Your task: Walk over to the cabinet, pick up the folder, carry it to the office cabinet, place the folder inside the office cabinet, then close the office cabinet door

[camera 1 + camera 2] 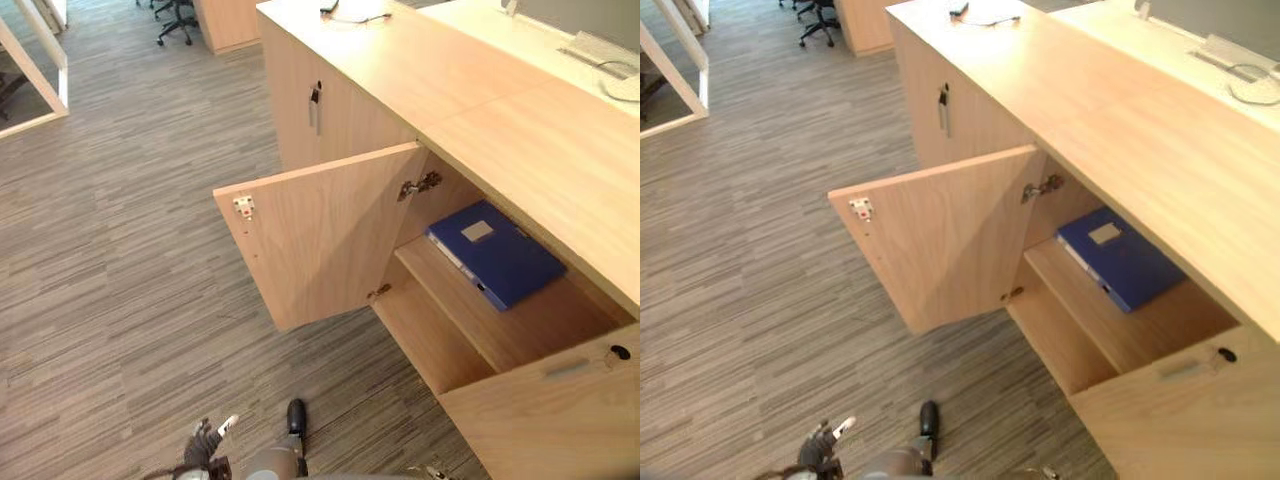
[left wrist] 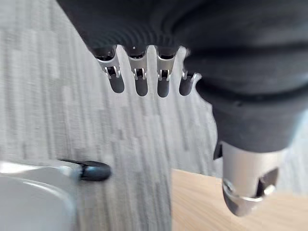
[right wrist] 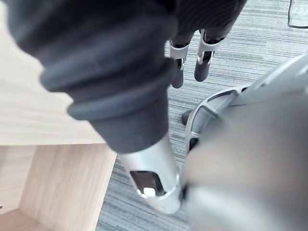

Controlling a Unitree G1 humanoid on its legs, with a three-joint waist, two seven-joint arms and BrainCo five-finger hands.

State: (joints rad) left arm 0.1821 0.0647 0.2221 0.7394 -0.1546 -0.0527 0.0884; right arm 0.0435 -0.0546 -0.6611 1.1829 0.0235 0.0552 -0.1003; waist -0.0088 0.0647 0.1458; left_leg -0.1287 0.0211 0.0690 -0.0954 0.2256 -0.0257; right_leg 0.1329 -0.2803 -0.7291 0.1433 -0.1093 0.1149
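The blue folder [image 1: 495, 255] lies flat on the shelf [image 1: 540, 322] inside the cabinet [image 1: 480, 110], well back from the opening, with a pale label on its cover. Neither hand touches it. The cabinet's door [image 1: 320, 235] stands wide open, reaching out over the striped carpet [image 1: 120, 300] from its hinge [image 1: 420, 185], with a small latch plate near its free upper corner. Further along the cabinet from the open bay, a closed front carries a metal handle [image 1: 315, 105]. On the nearer side of the bay, another closed front has a keyhole [image 1: 620, 352]. A few small things lie on the cabinet's top at its far end, too small to tell apart. Behind the cabinet a looped cable [image 1: 600, 48] rests on a pale desk, and past the cabinet's far end a chair [image 1: 175, 20] stands on the carpet. The left hand [image 2: 141, 84] hangs over the carpet with its fingers straight and slightly apart and its thumb [image 2: 245, 183] off to one side. It holds nothing, and a corner of pale wood like the cabinet's shows beside that thumb. The right hand [image 3: 202, 65] hangs over the carpet just beside the cabinet's wooden side, fingers loose and straight, thumb [image 3: 149, 178] apart from them, also empty.
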